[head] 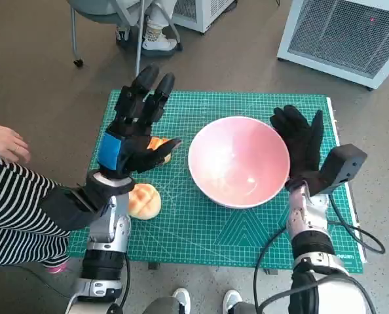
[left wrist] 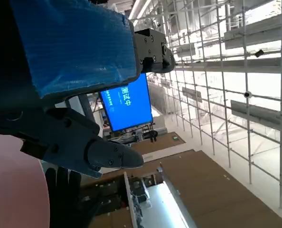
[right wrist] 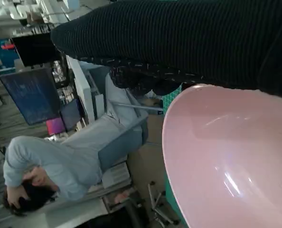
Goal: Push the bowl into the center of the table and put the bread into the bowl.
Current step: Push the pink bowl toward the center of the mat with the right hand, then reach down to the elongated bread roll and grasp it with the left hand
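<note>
A large pink bowl (head: 239, 161) stands on the green cutting mat (head: 201, 229), a little right of its middle; its pink rim (right wrist: 226, 161) fills much of the right wrist view. My gloved right hand (head: 301, 140) is held open in the air beside the bowl's right side, fingers pointing forward. One bread roll (head: 144, 200) lies near the mat's left front. A second orange bread piece (head: 159, 145) is partly hidden under my left hand (head: 137, 124). That hand hovers above it with spread fingers (left wrist: 98, 152) and holds nothing.
A person in a striped sleeve sits at the left, a hand (head: 4, 144) near the table edge. A chair and feet (head: 156, 40) stand beyond the far edge, and a white cabinet (head: 342, 36) at the back right. A seated person (right wrist: 60, 166) shows in the right wrist view.
</note>
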